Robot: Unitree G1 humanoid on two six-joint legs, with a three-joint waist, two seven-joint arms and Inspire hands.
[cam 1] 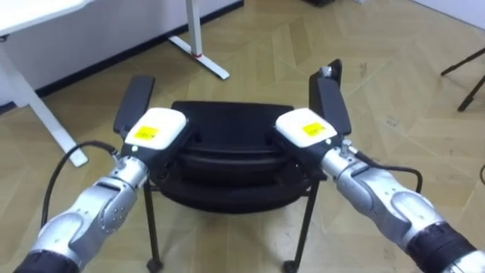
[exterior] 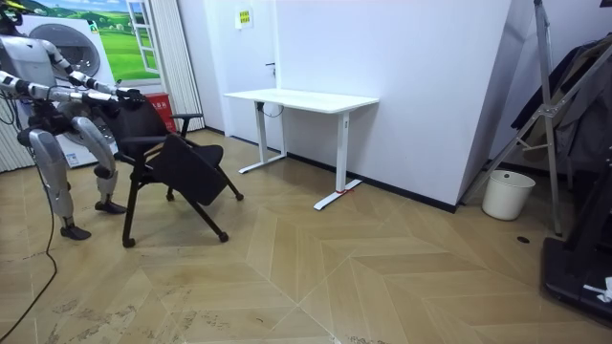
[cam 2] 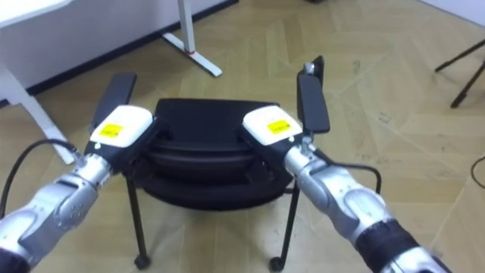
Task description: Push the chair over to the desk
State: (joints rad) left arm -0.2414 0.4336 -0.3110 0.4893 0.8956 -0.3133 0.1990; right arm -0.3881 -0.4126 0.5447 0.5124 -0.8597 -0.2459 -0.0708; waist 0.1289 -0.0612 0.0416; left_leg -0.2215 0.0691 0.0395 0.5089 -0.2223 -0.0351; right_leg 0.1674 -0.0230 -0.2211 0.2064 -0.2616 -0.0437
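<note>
The robot stands at the room view's left, close behind a black metal-legged chair (cam 1: 227, 125) with two flat padded armrests, on a pale wooden herringbone floor (cam 1: 394, 91). Both arms reach forward to the top edge of the chair's backrest. The left hand (cam 1: 155, 129) rests on its left end and the right hand (cam 1: 305, 127) on its right end, just inside the armrests. The fingers go down over the backrest's far side, hidden beneath the white backs of the hands, so I cannot tell whether they grip it. A white rectangular desk (exterior: 301, 98) on white metal legs stands beyond the chair against the wall.
</note>
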